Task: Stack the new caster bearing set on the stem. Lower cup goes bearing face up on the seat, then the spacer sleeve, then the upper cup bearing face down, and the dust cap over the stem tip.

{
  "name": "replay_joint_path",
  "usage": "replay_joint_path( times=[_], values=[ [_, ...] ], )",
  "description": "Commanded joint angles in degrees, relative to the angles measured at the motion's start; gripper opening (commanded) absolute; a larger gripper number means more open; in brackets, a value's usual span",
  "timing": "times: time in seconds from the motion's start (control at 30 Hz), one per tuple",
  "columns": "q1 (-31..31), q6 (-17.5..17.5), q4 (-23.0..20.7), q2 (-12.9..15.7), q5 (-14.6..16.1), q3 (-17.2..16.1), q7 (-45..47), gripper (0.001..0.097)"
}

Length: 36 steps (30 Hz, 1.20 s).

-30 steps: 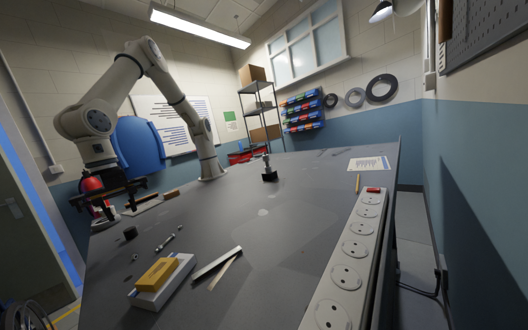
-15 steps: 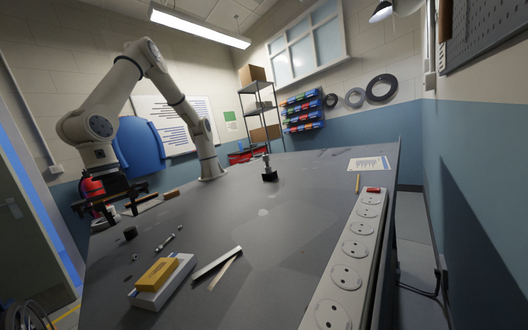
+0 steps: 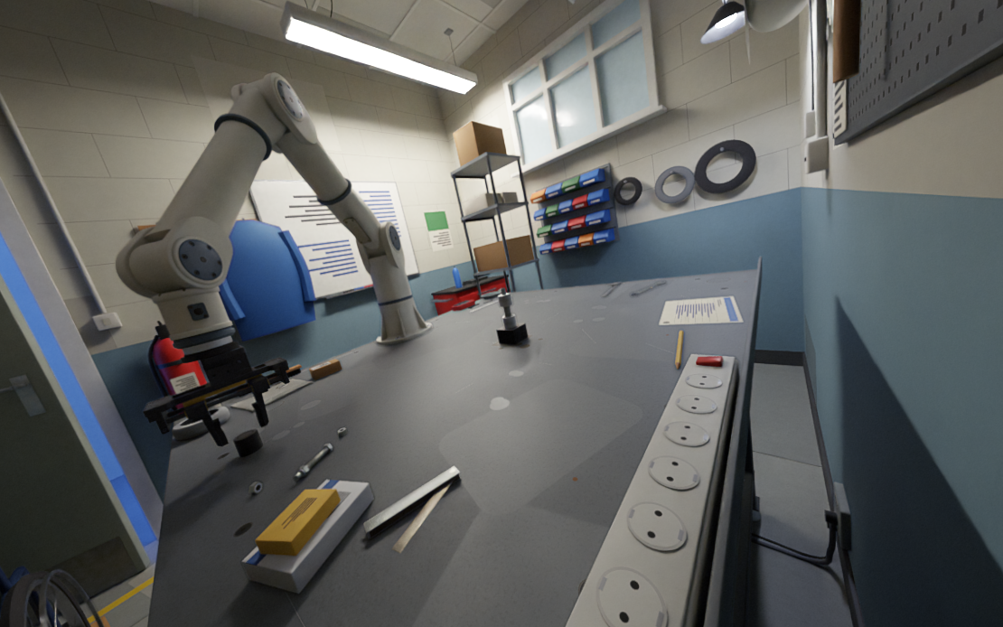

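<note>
The black dust cap (image 3: 247,442) sits on the bench near its left edge, and my gripper (image 3: 239,424) hangs open and empty just above and slightly left of it. Far across the bench the stem (image 3: 507,309) stands upright on its black base (image 3: 512,334) with pale metal parts stacked on it; I cannot tell which ones. A pale ring-shaped part (image 3: 195,425) lies at the bench's left edge behind the gripper, partly hidden by the fingers.
Behind the work the arm's base (image 3: 402,324) stands on the bench before a whiteboard and shelving. A bolt (image 3: 313,461), small washers, a yellow block on a white tray (image 3: 306,524) and metal strips (image 3: 412,501) lie near the front. A power strip (image 3: 669,483) runs along the right edge.
</note>
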Motion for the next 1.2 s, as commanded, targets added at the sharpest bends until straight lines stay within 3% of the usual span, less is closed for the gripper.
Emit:
replay_joint_path(
  times=[0.0, 0.4, 0.93, 1.17],
  values=[
    [0.0, -0.2, -0.1, 0.2, 0.0, 0.0, 0.0, 0.0555],
    [0.0, -1.8, -0.4, 2.1, 0.1, 0.0, -0.1, 0.0555],
    [0.0, -2.0, -0.4, 2.3, 0.1, 0.0, -0.1, 0.0555],
    [0.0, -2.0, -0.4, 2.3, 0.1, 0.0, -0.1, 0.0415]
  ],
)
